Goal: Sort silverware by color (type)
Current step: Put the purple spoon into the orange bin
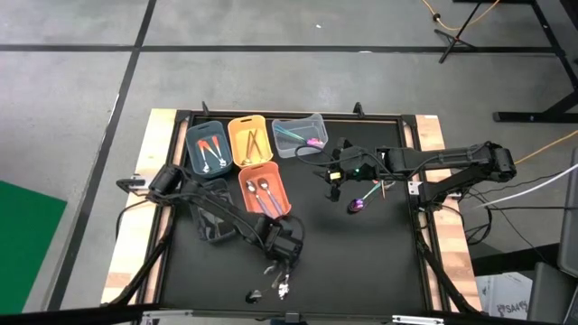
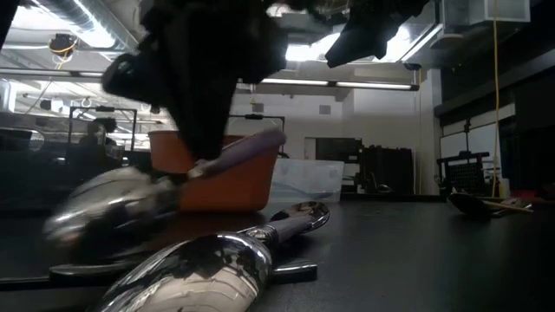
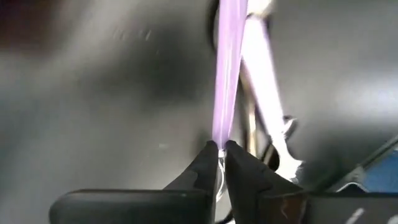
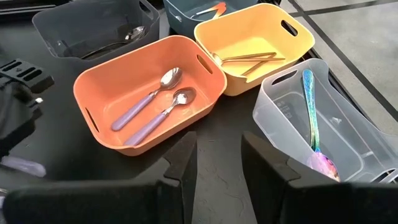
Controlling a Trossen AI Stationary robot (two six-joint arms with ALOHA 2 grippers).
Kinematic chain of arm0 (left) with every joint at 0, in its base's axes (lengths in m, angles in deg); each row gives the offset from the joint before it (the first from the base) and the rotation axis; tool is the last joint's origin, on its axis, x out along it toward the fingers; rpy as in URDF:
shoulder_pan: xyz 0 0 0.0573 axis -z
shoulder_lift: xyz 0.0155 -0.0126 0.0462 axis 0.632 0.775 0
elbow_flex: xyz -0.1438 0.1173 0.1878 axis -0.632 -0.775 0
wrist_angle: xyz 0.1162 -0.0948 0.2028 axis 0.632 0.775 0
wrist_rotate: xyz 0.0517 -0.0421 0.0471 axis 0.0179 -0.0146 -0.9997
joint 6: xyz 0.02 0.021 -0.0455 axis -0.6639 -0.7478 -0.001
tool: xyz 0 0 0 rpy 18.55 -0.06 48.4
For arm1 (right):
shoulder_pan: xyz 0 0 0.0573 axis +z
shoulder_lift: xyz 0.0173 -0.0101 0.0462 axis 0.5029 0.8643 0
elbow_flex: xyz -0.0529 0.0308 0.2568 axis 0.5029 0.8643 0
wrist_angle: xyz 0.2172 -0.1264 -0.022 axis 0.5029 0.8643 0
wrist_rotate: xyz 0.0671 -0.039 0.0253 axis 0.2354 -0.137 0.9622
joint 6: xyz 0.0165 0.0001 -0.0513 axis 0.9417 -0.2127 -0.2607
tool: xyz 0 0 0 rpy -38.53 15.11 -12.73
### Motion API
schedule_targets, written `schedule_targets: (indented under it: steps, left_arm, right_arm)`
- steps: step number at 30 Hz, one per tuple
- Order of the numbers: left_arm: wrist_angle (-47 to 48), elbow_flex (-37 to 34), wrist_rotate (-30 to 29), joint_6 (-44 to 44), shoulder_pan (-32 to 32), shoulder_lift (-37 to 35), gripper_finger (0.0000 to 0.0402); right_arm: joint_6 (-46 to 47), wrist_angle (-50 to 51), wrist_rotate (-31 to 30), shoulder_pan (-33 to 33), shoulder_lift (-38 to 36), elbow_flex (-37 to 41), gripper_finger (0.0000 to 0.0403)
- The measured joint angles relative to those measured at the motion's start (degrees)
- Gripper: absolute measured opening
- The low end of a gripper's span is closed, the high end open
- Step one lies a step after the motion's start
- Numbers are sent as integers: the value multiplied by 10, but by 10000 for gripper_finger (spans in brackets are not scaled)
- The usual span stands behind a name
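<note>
Left gripper pinches a purple-handled spoon at the table's near edge, among loose silverware. Farther back, two matching spoons lie in the orange bin. Right gripper hangs unclenched, empty, beyond.

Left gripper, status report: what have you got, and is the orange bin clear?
Left gripper shut on purple-handled spoon. Right gripper open, empty, facing bins. Orange bin holds two matching spoons. More silverware beside the pick.
</note>
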Motion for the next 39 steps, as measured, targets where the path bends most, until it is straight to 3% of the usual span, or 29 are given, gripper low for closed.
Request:
schedule_targets:
  steps: [8,17,25,32,39]
  left_arm:
    - [-2,12,-67,-22,0,-1,3]
    - [-95,-42,-74,-20,-1,-1,8]
    - [-127,-53,-76,-19,-2,-1,60]
    - [-125,-53,-129,-19,-3,-1,114]
    - [-108,-53,-132,-19,-4,4,128]
  right_arm:
    - [-8,0,0,0,0,0,111]
    - [-10,1,0,0,0,0,111]
    - [-11,0,0,0,0,0,111]
    - [-12,0,0,0,0,0,111]
    - [-13,0,0,0,0,0,111]
